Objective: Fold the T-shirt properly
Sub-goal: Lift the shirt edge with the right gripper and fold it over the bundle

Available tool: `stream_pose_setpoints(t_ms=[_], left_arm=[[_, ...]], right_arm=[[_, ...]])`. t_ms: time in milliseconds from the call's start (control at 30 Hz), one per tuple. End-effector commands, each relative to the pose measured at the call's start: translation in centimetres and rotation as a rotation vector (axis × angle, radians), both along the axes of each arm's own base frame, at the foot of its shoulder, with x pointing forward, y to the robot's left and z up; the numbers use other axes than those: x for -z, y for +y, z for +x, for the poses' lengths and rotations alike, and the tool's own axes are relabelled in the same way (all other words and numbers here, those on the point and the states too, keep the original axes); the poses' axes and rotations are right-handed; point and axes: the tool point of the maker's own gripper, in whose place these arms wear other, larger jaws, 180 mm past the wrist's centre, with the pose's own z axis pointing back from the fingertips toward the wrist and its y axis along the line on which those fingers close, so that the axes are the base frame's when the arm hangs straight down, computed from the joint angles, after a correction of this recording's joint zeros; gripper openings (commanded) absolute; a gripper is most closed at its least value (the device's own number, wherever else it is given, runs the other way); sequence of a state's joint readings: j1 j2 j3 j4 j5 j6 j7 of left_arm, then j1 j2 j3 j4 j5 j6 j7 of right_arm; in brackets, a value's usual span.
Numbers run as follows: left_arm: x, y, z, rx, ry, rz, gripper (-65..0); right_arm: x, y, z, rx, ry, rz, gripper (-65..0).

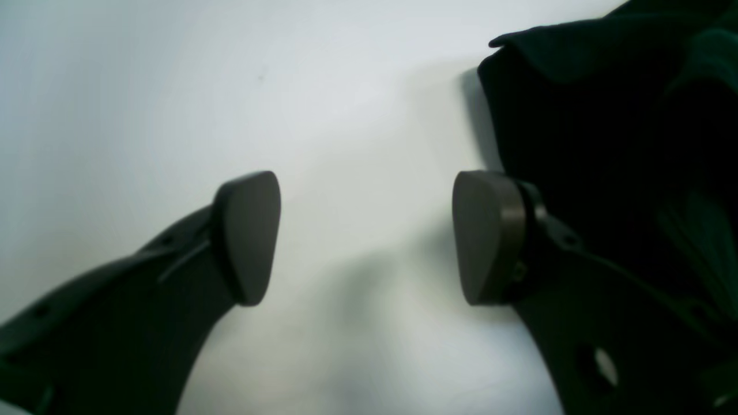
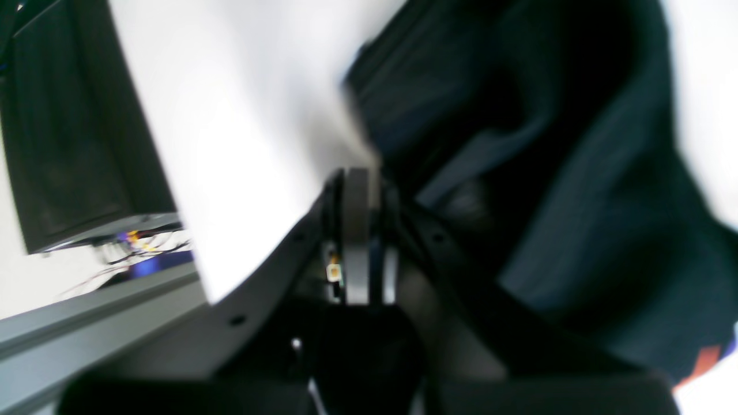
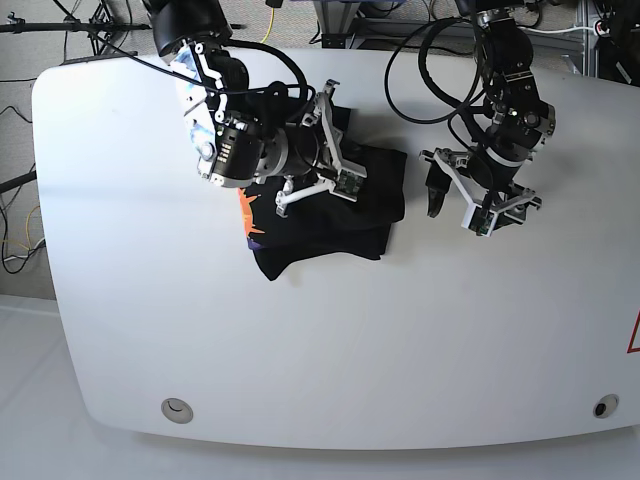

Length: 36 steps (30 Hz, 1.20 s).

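On the white bench [image 3: 120, 330]: the T-shirt [image 3: 340, 215] lies bunched in a half-folded heap, far of centre.
Left end effector [image 1: 366, 237]: gaping wide, empty, just right of the cloth.
Right end effector [image 2: 365, 230]: pads pressed together over the shirt; whether cloth is pinched, I cannot tell.
Handling: soft, light, limp; best taken at an edge or corner.

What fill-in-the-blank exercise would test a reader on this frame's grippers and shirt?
1. The left gripper has its jaws ____.
2. The right gripper is shut on the ____.
3. The T-shirt lies on a ____ table.
4. The shirt's body colour is ____.

Missing words: open; T-shirt; white; black
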<state>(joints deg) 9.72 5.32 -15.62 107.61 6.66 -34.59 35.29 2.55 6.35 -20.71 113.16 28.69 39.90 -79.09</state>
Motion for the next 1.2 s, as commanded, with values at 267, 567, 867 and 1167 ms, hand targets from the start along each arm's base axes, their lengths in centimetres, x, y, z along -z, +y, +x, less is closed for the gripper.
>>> stream_pose_setpoints(t_ms=[267,567,867,1167], left_arm=[[-1.2,0.0,0.5,0.002,-0.045,-0.006,-22.3],[-0.7,0.8,0.0,0.007,-0.029,0.021,-22.3],[-0.7,3.0,-0.3,-0.050,-0.027,0.035,-22.3],[-0.2,5.1,-1.3,-0.109,-0.006,0.047,-22.3]], right_arm=[[-3.3,-0.3,3.9,0.032,-0.119,0.040,-63.0],[-3.2,1.2,5.5,0.044,-0.088,0.087,-63.0],[-1.6,4.4,5.1,-0.030,-0.035,0.140,-63.0],[-1.5,7.0,5.6,-0.055,-0.010,0.191,-63.0]])
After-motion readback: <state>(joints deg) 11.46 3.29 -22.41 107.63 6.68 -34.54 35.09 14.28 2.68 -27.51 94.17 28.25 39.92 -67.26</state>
